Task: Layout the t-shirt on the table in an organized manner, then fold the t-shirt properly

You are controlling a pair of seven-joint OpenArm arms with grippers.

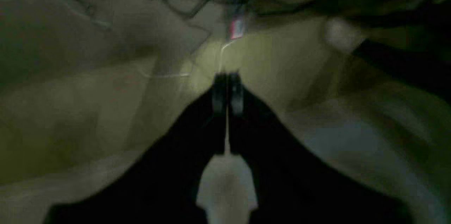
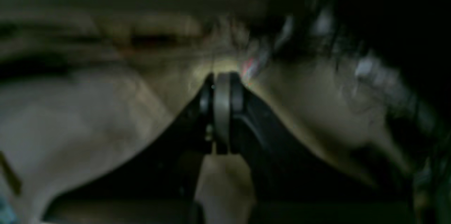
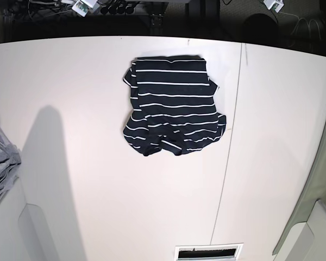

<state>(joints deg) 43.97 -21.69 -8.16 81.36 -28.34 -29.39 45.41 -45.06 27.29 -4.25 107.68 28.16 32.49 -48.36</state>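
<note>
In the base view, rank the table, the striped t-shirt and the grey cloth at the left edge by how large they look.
1. The table, filling most of the view.
2. The t-shirt, bunched near the far middle.
3. The grey cloth, though the frame edge cuts it off, so its full size is unsure.

Looks like a lab: bare white table (image 3: 98,163), cables (image 3: 43,4) and electronics along the far edge.

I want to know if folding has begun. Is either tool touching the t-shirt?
Apart. The base view shows the t-shirt lying alone on the table, no arm near it. Each wrist view shows its shut tool with no striped fabric.
</note>
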